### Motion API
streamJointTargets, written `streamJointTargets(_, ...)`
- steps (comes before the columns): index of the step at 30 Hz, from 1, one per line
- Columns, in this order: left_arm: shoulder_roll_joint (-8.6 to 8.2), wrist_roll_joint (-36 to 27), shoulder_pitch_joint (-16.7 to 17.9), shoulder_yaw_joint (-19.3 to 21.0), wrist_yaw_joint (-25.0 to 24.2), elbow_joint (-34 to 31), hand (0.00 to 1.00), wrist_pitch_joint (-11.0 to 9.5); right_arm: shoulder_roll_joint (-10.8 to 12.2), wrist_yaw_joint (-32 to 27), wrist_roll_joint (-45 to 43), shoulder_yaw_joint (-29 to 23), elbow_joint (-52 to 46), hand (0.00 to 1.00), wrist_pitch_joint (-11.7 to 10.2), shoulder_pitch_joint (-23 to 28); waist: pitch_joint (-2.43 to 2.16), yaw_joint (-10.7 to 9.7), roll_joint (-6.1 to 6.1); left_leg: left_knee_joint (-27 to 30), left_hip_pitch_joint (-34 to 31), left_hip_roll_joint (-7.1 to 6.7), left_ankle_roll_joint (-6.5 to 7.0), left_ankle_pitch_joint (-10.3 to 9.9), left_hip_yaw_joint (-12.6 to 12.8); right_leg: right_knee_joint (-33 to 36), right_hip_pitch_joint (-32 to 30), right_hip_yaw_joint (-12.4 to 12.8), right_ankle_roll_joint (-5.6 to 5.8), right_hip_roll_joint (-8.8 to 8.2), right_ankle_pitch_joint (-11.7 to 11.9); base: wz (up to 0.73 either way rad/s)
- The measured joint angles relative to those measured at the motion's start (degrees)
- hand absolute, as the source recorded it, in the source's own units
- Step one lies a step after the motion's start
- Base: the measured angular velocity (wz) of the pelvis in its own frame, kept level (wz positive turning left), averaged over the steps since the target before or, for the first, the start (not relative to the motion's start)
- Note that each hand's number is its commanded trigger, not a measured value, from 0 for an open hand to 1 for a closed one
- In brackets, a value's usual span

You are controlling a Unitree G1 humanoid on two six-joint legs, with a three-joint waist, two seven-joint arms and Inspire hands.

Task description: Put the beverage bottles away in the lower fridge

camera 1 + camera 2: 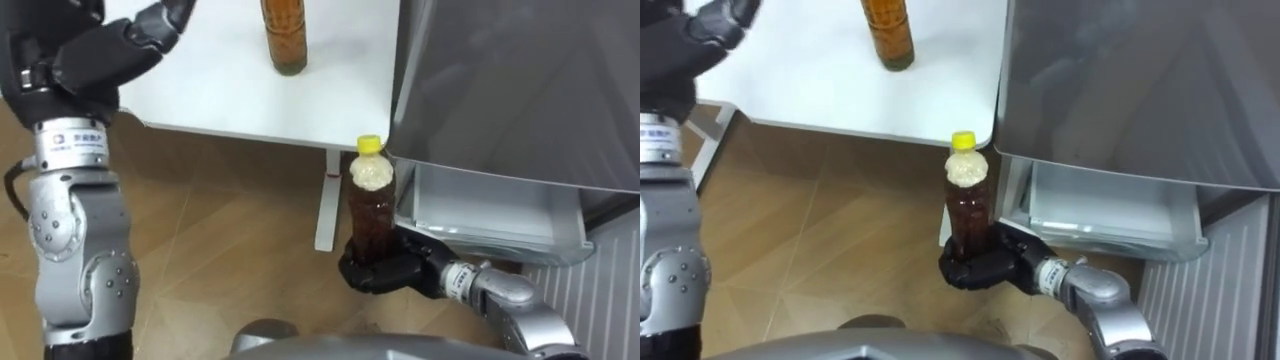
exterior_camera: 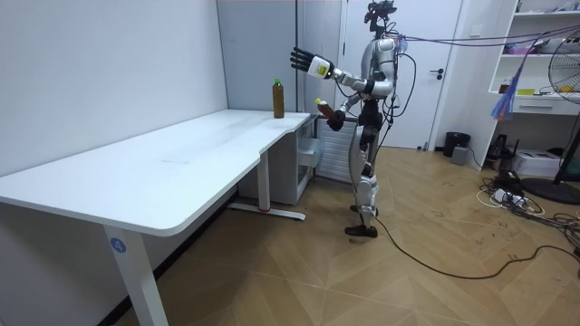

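So your right hand (image 1: pixel 385 272) has its black fingers wrapped tight round the bottom of a clear plastic bottle of dark brown tea with a yellow cap (image 1: pixel 371 215). There's a band of pale foam sitting just under the cap. The bottle is tilted toward the desk and off the desk, hanging over the wooden plank floor (image 1: pixel 230 240) just past the corner of the white desk (image 1: pixel 200 80). It's between the desk's white leg (image 1: pixel 327 215) and the fridge. The fridge itself is a big grey metal-looking box (image 1: pixel 520 90), and under its grey panel there's a white compartment (image 1: pixel 485 205) showing. The bottle is right beside that opening, not inside it. Your other drink, a taller bottle of amber liquid (image 1: pixel 284 35), is standing on the desk near the end closest to the fridge, back from the near edge, and nothing is touching it. Your left hand (image 1: pixel 105 60) is raised above the desk's near edge, well off to the left of that amber bottle, with its fingers spread loose and holding nothing. In the room view you're standing upright at the far end of the desk, right next to the fridge, left arm lifted and right arm down low with the tea bottle.
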Motion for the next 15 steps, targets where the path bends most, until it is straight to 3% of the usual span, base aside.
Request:
streamJointTargets(4,-0.27,0.3,0.4,2.1,5.9,1.5,0.00,-0.1,0.0,-0.5,-2.0,0.0,0.0,1.00,0.0,0.1,0.04,0.1,-0.06,0.0,-0.2,-0.42,0.02,0.0,-1.2,-0.8,0.6,-0.8,0.00,-0.14,0.0,0.09)
streamJointTargets(15,-0.87,-0.4,0.8,2.5,14.3,13.0,0.00,-0.6,0.8,-3.4,-2.0,0.0,-0.1,1.00,0.0,0.2,-0.22,1.5,-0.47,0.0,0.1,-0.64,0.02,0.0,-1.4,-1.7,1.2,-0.8,0.00,-0.17,0.0,0.01)
